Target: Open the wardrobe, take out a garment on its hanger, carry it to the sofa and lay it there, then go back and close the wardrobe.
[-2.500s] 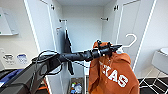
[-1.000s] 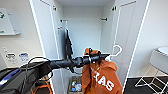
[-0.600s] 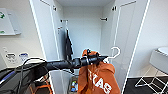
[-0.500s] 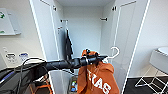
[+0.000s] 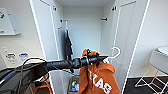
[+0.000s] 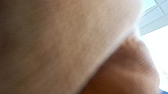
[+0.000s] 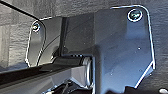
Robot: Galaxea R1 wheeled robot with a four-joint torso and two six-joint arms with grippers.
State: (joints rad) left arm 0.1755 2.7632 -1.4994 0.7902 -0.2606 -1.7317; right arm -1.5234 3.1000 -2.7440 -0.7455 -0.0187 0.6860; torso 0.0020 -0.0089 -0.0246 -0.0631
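Note:
The wardrobe (image 5: 83,27) stands open, both white doors swung out. My left arm reaches in from the left, and my left gripper (image 5: 102,58) holds the garment (image 5: 100,77), a burnt-orange hoodie with white letters, just in front of the opening. The white hanger (image 5: 115,51) shows its hook to the right of the gripper tip. Blurred orange fabric (image 6: 75,45) lies very close to the lens in the left wrist view. A dark plate (image 7: 120,50) of my base stands on grey floor in the right wrist view.
A dark garment (image 5: 68,45) hangs inside the wardrobe at the left. Small items (image 5: 75,86) lie on its floor. A white stool on wire legs (image 5: 160,60) stands at the right over dark flooring. A wall panel (image 5: 7,22) and sockets (image 5: 15,56) are on the left.
The hoodie on its hanger has moved left and lower before the wardrobe as my left arm drew back. The wardrobe's doors have stayed open.

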